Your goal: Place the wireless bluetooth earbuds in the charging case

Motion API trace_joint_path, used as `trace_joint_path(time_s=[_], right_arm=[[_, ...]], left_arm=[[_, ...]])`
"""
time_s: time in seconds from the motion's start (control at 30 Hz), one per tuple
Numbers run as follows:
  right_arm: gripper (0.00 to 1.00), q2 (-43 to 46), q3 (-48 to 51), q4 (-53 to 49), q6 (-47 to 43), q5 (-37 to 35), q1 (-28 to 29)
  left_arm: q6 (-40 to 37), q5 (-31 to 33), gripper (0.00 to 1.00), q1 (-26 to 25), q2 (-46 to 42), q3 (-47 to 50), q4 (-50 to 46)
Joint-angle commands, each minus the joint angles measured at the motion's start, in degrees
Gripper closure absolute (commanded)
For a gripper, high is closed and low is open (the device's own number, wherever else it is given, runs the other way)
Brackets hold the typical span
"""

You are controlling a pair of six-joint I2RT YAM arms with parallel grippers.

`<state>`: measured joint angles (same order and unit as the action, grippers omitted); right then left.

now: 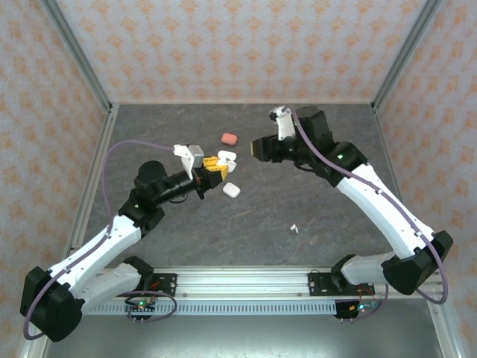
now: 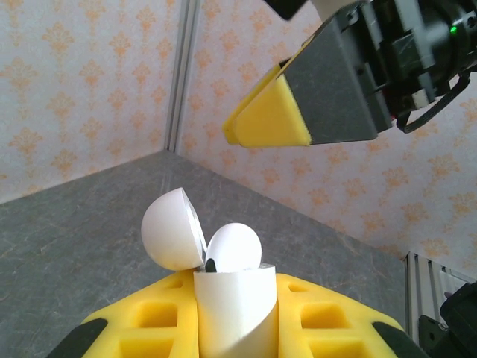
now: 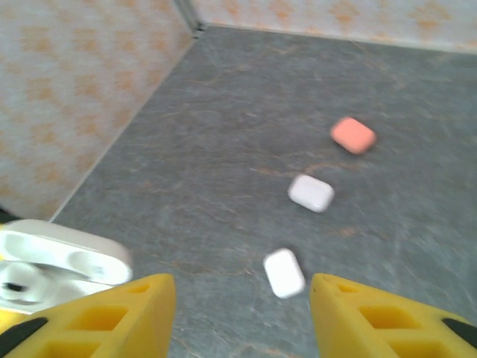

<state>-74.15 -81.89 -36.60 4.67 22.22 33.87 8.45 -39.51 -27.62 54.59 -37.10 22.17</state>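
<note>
White and glossy, 1 earbud (image 1: pixel 294 228) lies on the grey table (image 1: pixel 246 239), well apart from both grippers. It is probably featherlight, rigid and slippery, so a gentle pinch across the bulb or stem looks best. The left gripper (image 1: pixel 215 167) is clamped on the open charging case (image 2: pixel 235 306), lid up. The right gripper (image 3: pixel 240 292) stands partly open, holding nothing.

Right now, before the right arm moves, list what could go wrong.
The left end effector holds the open white case off the table, with the right end effector close by: a bump might twist it loose. The loose earbud on the table is tiny, easily flicked away.
</note>
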Motion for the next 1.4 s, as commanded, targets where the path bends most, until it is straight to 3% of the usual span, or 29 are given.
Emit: trace_joint_path(time_s=[0.0, 0.2, 0.5, 0.93, 1.37], right_arm=[[0.49, 1.2, 3.8, -10.5, 4.6, -6.6, -1.4], [0.49, 2.1, 19.6, -10.4, 12.7, -14.4, -1.5], [0.50, -4.5, 35.8, -0.9, 17.3, -13.7, -1.5], [0.53, -11.4, 38.4, 1.0, 16.8, -9.5, -1.5], [0.55, -9.8, 39.6, -5.0, 20.4, -7.3, -0.2]], left_arm=[[-1.4, 1.7, 1.00, -0.5, -1.5, 0.2, 2.8], [-1.6, 2.2, 1.00, -0.4, -1.8, 0.9, 3.5], [-1.5, 1.9, 1.00, -0.5, -1.8, 0.9, 3.1], [-1.3, 2.1, 1.00, -0.5, -1.9, 1.2, 3.3], [-1.1, 2.1, 1.00, -0.5, -1.8, 1.6, 3.8]])
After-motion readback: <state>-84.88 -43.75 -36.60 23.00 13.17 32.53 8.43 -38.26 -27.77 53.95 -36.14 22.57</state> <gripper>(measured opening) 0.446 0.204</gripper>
